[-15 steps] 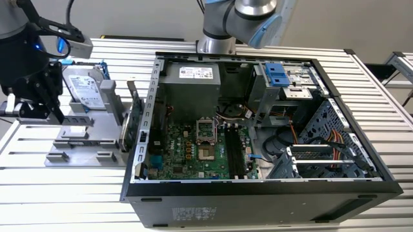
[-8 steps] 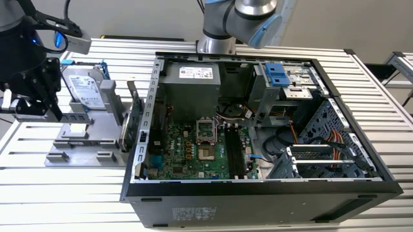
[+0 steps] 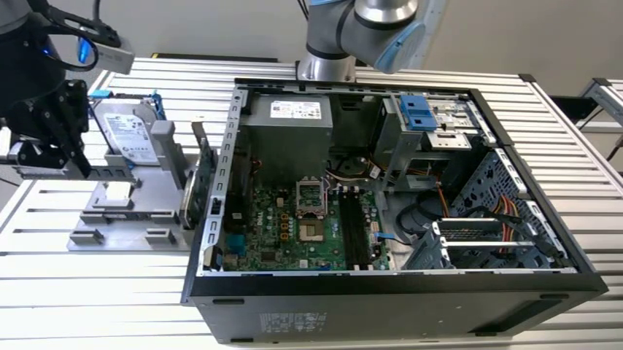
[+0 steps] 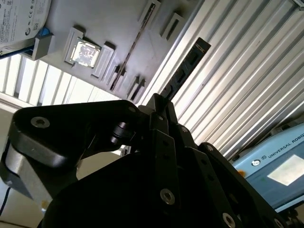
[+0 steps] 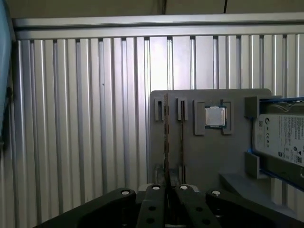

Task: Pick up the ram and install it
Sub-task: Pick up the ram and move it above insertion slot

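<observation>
End effector (image 4: pixel 164 100) clamped on ram (image 4: pixel 188 64); gray tray (image 5: pixel 209 161) nearby

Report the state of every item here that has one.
ram: gripped in the pincer, not yet in the case.
pincer: shut on the ram.
computer case: side open, motherboard exposed.
hard drive: parked on the tray, outside the case.
processor chip: lying flat in a tray pocket.
expansion card: standing on edge in the tray.
</observation>
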